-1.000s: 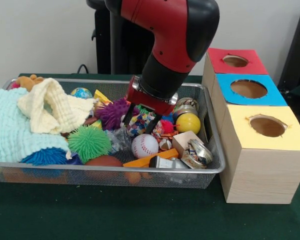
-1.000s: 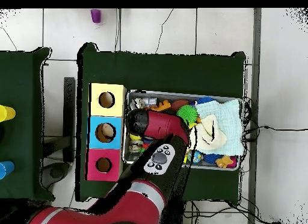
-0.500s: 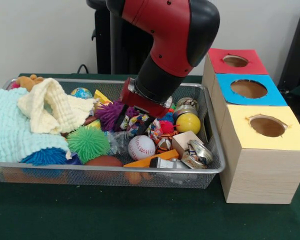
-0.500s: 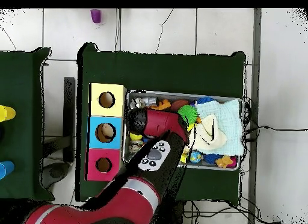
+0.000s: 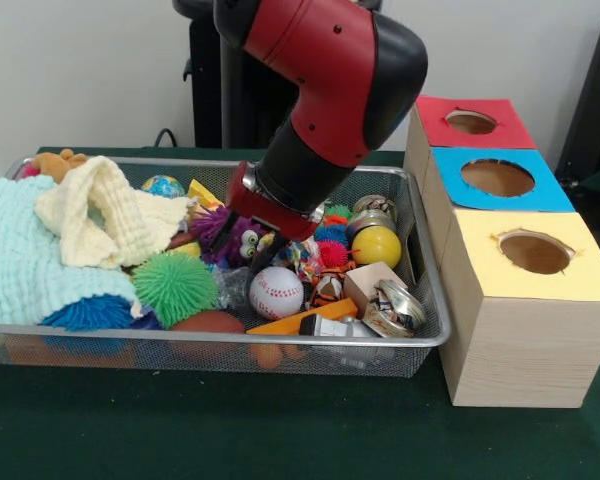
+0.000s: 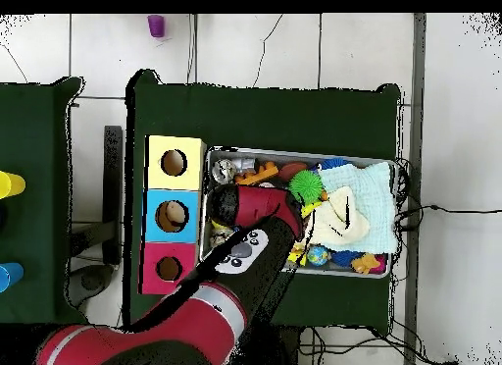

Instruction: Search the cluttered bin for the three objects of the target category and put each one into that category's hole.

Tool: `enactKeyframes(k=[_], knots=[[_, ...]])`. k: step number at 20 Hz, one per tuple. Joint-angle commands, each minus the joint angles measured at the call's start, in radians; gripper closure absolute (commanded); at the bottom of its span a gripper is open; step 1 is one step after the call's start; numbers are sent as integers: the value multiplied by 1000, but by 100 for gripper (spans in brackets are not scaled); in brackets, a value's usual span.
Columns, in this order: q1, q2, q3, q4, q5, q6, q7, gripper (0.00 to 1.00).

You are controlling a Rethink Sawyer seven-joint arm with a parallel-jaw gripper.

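1. The target category is not stated, so which three things count cannot be told; the candidates all lie in the wire bin (image 5: 420, 335), and none is yet at a hole.
2. The gripper (image 5: 242, 250) is tilted down into the clutter, its dark fingers parted and nothing held between them; they straddle the purple spiky ball (image 5: 220, 228), with the baseball (image 5: 276, 292) just below and in front.
3. Over the last second the gripper has swung from above the patterned toys at the bin's middle toward the towel side and dropped lower. The baseball has rolled slightly left; the green spiky ball (image 5: 177, 285) and yellow ball (image 5: 376, 246) lie about where they lay before.
4. That shift reads as the arm lining up on the purple spiky ball, or nudging past it to search; no grasp has closed, so the task looks to be still at the reaching stage.
5. Beside the bin stand three boxes with holes: red (image 5: 470, 121), blue (image 5: 497, 177) and yellow (image 5: 535, 251). All three holes appear empty from the front.
6. The overhead view shows the arm (image 6: 245, 245) crossing the bin's box-side half, hiding the gripper. The pale towels (image 6: 355, 216) fill the opposite end.
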Motion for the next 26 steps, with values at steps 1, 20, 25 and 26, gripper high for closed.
enactKeyframes(k=[1,20,25,26], knots=[[14,104,33,22,1,-155,286,0],[-267,-339,410,381,-326,-353,-151,0],[-274,-252,394,354,-494,-492,-45,0],[-266,-224,385,340,-506,-520,-13,0]])
